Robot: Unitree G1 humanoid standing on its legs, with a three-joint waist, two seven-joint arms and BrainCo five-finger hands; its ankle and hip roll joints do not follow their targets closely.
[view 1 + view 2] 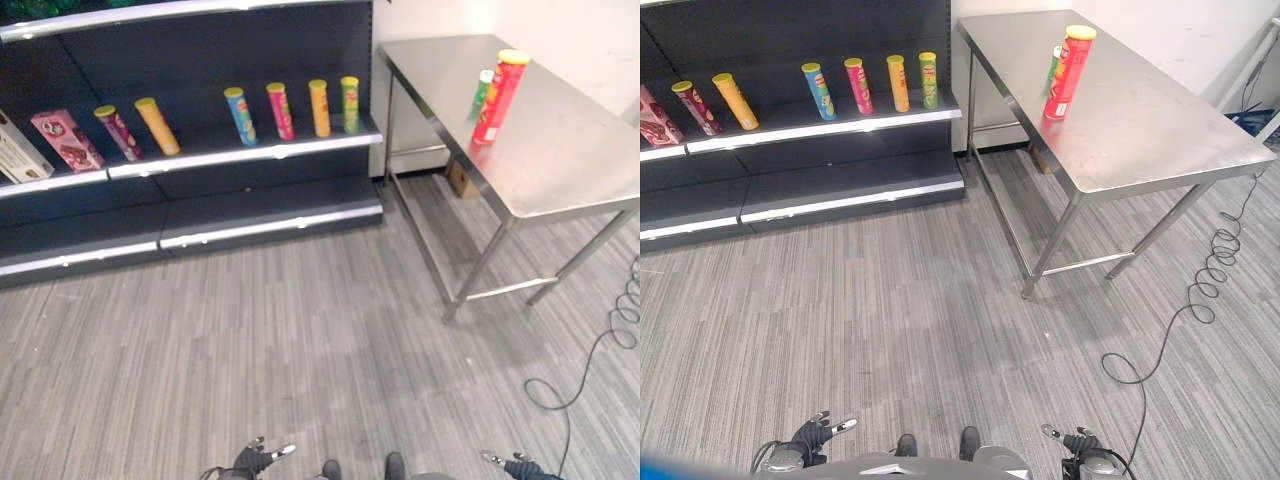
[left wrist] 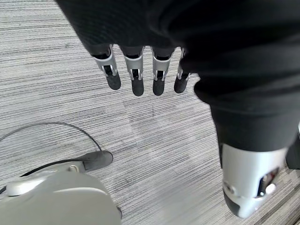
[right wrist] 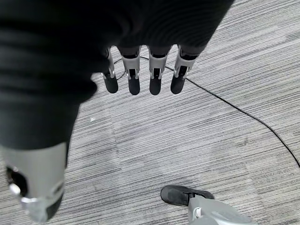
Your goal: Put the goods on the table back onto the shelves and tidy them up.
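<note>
Status: early stage. Judged from the layout, no item is in transit and both hands are empty.

Items left to move: a tall red can (image 1: 498, 97) with a yellow lid stands upright on the steel table (image 1: 560, 160), at about 1 o'clock in the left eye view. A smaller green can (image 1: 482, 92) stands upright just beside it, partly hidden behind the red one. Both sit near the table's far left portion. Whether they touch cannot be told.

Items already shelved: the dark shelf (image 1: 240, 152) at 11 to 12 o'clock carries six cans in a row: a maroon can (image 1: 118, 132), an orange can (image 1: 158, 126), a blue can (image 1: 241, 116), a pink can (image 1: 281, 110), a second orange can (image 1: 319, 107) and a green can on the shelf (image 1: 350, 104). A pink box (image 1: 66, 139) and a white box (image 1: 20, 150) stand at the row's 9 o'clock end. The gaps between cans are uneven, so tidying probably remains.

Hands: the left hand (image 1: 255, 459) hangs low at 6 to 7 o'clock; its wrist view shows the fingers (image 2: 136, 79) straight, apart and holding nothing. The right hand (image 1: 1072, 440) hangs at 5 o'clock; its fingers (image 3: 133, 77) are likewise straight and empty over the grey floor (image 1: 300, 330).

Remaining work, as a judgement: approach the table, pick up each can, place it on the shelf, then align the row.
</note>
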